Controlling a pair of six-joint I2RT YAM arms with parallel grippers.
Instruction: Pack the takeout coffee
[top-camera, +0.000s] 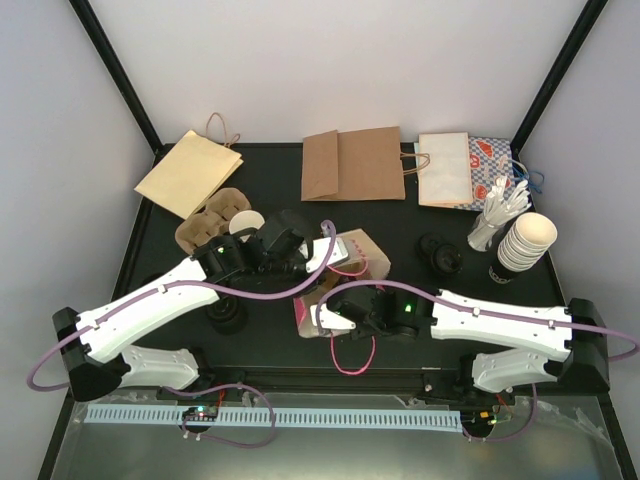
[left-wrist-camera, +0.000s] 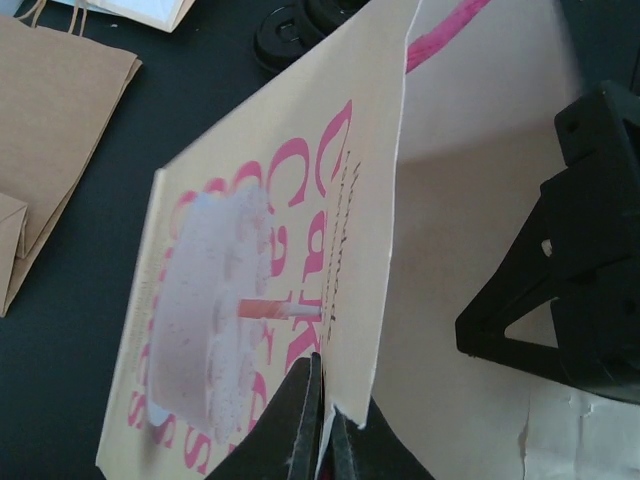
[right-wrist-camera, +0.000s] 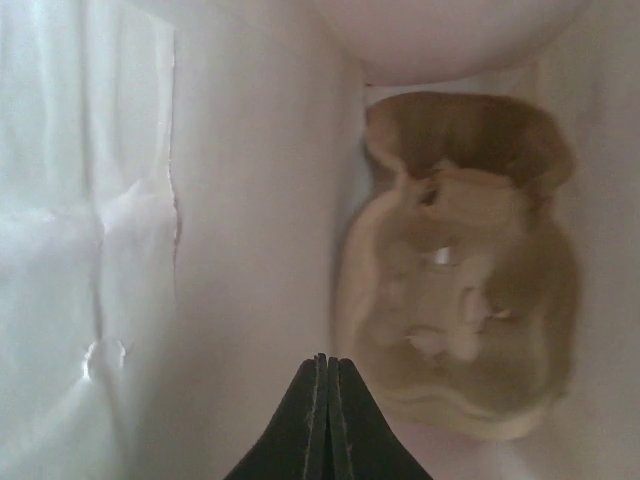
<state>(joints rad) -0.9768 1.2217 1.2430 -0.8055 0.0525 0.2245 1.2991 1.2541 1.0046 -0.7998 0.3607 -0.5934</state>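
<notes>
**Top view, read left to right.** The brown moulded-pulp cup carrier is sitting at the left of the black table. The small white paper cup, your takeout coffee, is resting at the carrier's right end, outside every bag.

Just right of it, your left gripper is pinching the torn edge of the pale paper bag printed with pink lettering and a cake. Its fingers are pressed shut on that paper wall, holding the mouth apart, while the bag is standing upright at mid-table.

Your right gripper is sitting inside the opened bag at its near end. Its fingers are closed together, with nothing showing between them. Its wrist view is showing pale paper walls and a brown pulp shape; you cannot tell whether that shape lies inside the bag.

Farther right, the black round lids and the tall stack of nested cream cups are standing apart from both arms.

**Progress, as a judgement:** you are opening the bag, and loading the cup is what is left.
</notes>
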